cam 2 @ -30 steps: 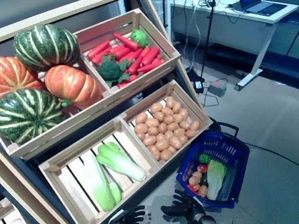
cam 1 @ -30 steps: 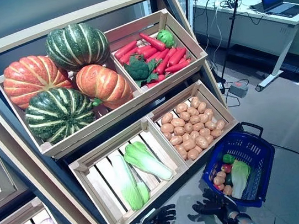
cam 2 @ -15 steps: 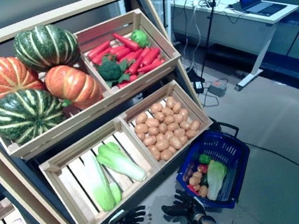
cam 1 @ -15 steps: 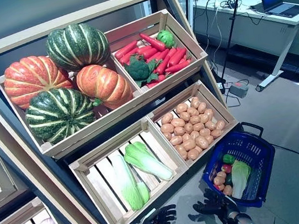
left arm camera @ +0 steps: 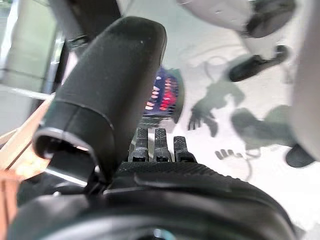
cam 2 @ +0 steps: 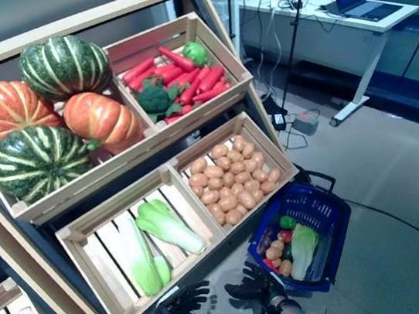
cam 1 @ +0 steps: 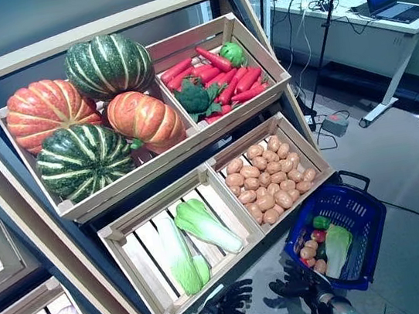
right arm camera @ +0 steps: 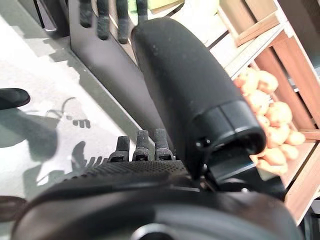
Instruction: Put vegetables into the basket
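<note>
Both hands are hovering empty, low before the wooden produce stand.

The blue plastic mesh basket is sitting on the floor just beyond the right hand, already holding vegetables. The left hand is hanging below the cabbage crate. Fingers on both are spreading loosely, gripping nothing.

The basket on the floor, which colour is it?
Dark blue basket; clearest in the left eye view.

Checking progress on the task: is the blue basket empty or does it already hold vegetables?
Partly filled: the blue basket on the floor holds a leafy green cabbage and small round vegetables.
</note>
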### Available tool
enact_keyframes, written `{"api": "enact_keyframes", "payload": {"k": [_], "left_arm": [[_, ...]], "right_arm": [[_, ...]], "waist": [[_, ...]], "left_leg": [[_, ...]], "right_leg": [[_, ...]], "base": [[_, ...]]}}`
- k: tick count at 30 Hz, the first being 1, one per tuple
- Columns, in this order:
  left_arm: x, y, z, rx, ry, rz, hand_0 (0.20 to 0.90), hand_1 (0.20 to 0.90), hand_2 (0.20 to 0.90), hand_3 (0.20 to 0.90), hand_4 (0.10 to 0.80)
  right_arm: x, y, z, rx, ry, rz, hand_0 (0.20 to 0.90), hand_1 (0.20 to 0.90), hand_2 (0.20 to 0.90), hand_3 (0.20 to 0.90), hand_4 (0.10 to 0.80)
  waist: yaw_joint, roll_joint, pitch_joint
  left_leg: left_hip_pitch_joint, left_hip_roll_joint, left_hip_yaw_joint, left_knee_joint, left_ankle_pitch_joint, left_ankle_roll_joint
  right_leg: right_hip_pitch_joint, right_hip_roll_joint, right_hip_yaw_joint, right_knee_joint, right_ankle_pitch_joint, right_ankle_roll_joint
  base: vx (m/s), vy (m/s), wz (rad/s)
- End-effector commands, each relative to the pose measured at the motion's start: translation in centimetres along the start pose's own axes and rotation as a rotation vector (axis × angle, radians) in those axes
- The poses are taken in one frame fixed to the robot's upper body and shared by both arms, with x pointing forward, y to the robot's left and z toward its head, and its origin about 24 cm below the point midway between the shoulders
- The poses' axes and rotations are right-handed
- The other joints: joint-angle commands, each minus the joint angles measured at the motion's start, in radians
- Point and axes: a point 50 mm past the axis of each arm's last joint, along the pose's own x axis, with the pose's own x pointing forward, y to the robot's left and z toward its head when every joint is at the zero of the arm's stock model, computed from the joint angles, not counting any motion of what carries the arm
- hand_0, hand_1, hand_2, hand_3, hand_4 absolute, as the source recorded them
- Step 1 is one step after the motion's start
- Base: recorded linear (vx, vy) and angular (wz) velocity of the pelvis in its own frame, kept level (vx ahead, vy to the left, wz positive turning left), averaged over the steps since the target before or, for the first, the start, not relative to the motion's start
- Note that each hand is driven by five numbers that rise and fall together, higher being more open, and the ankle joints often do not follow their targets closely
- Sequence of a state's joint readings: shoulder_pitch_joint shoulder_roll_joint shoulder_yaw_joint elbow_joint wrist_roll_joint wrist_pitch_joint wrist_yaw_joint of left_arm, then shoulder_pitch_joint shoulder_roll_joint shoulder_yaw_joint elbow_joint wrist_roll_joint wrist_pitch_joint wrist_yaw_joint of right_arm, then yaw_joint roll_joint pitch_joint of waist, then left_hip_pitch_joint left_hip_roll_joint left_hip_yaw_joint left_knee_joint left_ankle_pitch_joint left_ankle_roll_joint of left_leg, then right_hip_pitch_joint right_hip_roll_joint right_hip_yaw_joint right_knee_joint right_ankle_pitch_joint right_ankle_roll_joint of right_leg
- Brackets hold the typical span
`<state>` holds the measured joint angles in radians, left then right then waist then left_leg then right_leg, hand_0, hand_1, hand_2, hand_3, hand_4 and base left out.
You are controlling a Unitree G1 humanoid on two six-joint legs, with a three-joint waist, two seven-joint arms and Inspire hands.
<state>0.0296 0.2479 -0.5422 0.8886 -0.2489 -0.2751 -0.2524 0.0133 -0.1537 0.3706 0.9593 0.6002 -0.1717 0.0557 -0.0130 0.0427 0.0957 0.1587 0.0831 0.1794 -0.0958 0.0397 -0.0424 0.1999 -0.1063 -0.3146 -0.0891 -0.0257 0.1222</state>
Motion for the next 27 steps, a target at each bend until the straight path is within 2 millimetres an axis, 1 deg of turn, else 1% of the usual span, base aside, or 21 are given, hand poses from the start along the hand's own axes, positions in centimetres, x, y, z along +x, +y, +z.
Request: {"api": "enact_keyframes", "payload": {"k": [1,7,13,17,19,20,21,23,24,27], "left_arm": [[1.4,1.3,6.7,0.072,-0.286,-0.027,0.900,0.900,0.900,0.900,0.800],[0.8,1.4,8.1,0.065,-0.393,-0.035,0.900,0.900,0.900,0.900,0.800],[0.0,1.9,10.5,0.064,-0.528,-0.018,0.900,0.900,0.900,0.900,0.800],[-1.3,3.3,12.7,0.008,-0.665,0.051,0.900,0.900,0.900,0.900,0.800],[-2.3,4.2,14.0,-0.028,-0.746,0.099,0.900,0.900,0.900,0.900,0.800],[-3.2,5.0,15.0,-0.037,-0.804,0.162,0.900,0.900,0.900,0.900,0.800],[-3.8,5.5,15.6,-0.045,-0.839,0.204,0.900,0.900,0.900,0.900,0.800],[-4.6,6.4,16.3,-0.023,-0.874,0.318,0.900,0.900,0.900,0.900,0.800],[-4.7,6.5,16.4,-0.022,-0.876,0.332,0.900,0.900,0.900,0.900,0.800],[-5.5,7.8,17.1,0.025,-0.891,0.521,0.900,0.900,0.900,0.900,0.800]], "right_arm": [[1.2,2.2,5.1,0.032,-0.217,0.037,0.900,0.900,0.900,0.900,0.800],[1.1,2.0,4.9,0.053,-0.218,0.030,0.900,0.900,0.900,0.900,0.800],[1.0,1.9,5.1,0.071,-0.224,0.019,0.900,0.900,0.900,0.900,0.800],[0.8,2.0,5.1,0.081,-0.222,0.019,0.900,0.900,0.900,0.900,0.800],[0.7,1.9,4.9,0.088,-0.218,0.015,0.900,0.900,0.900,0.900,0.800],[0.5,1.8,4.8,0.092,-0.211,0.009,0.900,0.900,0.900,0.900,0.800],[0.5,1.7,4.6,0.097,-0.210,0.004,0.900,0.900,0.900,0.900,0.800],[0.3,1.5,4.4,0.112,-0.209,-0.004,0.900,0.900,0.900,0.900,0.800],[0.3,1.5,4.4,0.114,-0.209,-0.005,0.900,0.900,0.900,0.900,0.800],[0.2,1.5,4.4,0.135,-0.214,-0.010,0.900,0.900,0.900,0.900,0.800]], "waist": [[0.007,-0.015,0.058],[0.011,-0.014,0.058],[0.016,-0.014,0.061],[0.021,-0.016,0.062],[0.026,-0.017,0.063],[0.031,-0.018,0.064],[0.034,-0.018,0.065],[0.039,-0.020,0.067],[0.039,-0.020,0.067],[0.041,-0.021,0.069]], "left_leg": [[0.035,-0.036,0.028,0.008,-0.108,0.025],[0.035,-0.036,0.027,0.008,-0.109,0.024],[0.034,-0.036,0.028,0.008,-0.110,0.022],[0.036,-0.037,0.026,0.008,-0.113,0.022],[0.038,-0.037,0.025,0.008,-0.115,0.022],[0.038,-0.037,0.023,0.008,-0.115,0.022],[0.038,-0.038,0.021,0.008,-0.115,0.022],[0.037,-0.039,0.018,0.008,-0.114,0.022],[0.037,-0.039,0.018,0.008,-0.113,0.022],[0.036,-0.041,0.013,0.008,-0.112,0.020]], "right_leg": [[0.010,-0.004,-0.011,0.002,-0.027,-0.056],[0.013,-0.005,-0.016,0.002,-0.029,-0.057],[0.013,-0.006,-0.022,0.002,-0.030,-0.057],[0.017,-0.007,-0.027,0.002,-0.032,-0.057],[0.020,-0.007,-0.031,0.002,-0.034,-0.060],[0.021,-0.007,-0.034,0.002,-0.034,-0.062],[0.022,-0.007,-0.037,0.002,-0.034,-0.062],[0.024,-0.008,-0.041,0.002,-0.033,-0.064],[0.024,-0.008,-0.042,0.002,-0.033,-0.065],[0.024,-0.007,-0.045,0.002,-0.033,-0.068]], "base": [[0.000,0.000,0.00],[0.000,0.000,0.00],[0.000,0.000,0.00],[0.000,0.000,0.00],[0.000,0.000,0.00],[0.020,0.002,0.04],[0.022,0.005,0.06],[0.018,0.004,0.05],[0.000,0.000,0.00],[0.025,0.009,0.01]]}}
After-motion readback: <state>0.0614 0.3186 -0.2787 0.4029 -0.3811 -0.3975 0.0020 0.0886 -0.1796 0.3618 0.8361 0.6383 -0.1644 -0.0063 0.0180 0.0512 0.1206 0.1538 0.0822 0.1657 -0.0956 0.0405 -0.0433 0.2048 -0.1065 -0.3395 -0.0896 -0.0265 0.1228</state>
